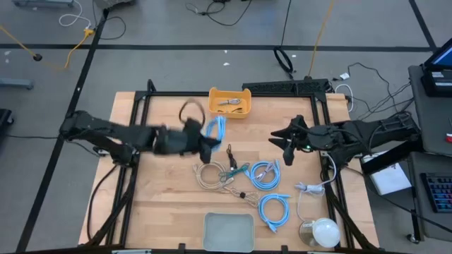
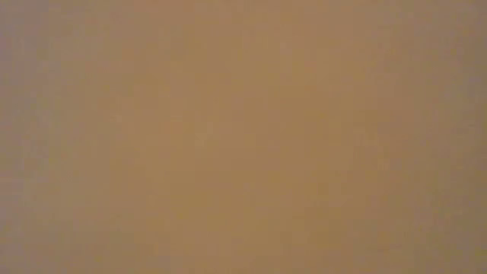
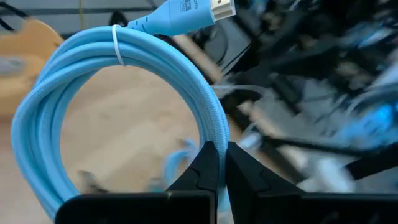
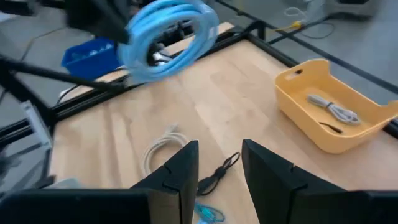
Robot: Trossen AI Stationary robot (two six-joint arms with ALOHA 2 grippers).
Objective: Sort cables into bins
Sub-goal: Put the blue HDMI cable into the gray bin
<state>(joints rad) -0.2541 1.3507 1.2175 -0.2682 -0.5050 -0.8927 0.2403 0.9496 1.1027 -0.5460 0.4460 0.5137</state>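
My left gripper [image 1: 207,143] is over the middle of the table, near the orange-yellow bin [image 1: 229,102], and is shut on a coiled light-blue cable [image 1: 215,130]. That bin holds a grey cable [image 4: 333,109] and a thin black one. My right gripper [image 1: 286,146] is open at the table's right, touching nothing. On the wood lie a beige coil [image 1: 210,173], a short black cable [image 1: 231,156], a teal cable [image 1: 238,171] and two light-blue coils [image 1: 266,173], [image 1: 274,209]. The pale grey bin [image 1: 228,231] sits at the near edge. The low view shows only a blank tan surface. My left gripper [image 3: 222,150] pinches the bundled strands on one side of the light-blue coil's loop [image 3: 214,130] between its two fingers, which lie across the strands. The coil [image 4: 168,37] is lifted clear of the table; its tied part [image 3: 116,43] and connector [image 3: 186,15] stand on the far side from the fingers.
A white dome [image 1: 325,231] and a loose white cord with plug [image 1: 311,187] lie at the near right corner. A black frame [image 1: 145,99] borders the table's sides and far edge. Bare wood shows on the left half [image 1: 162,190].
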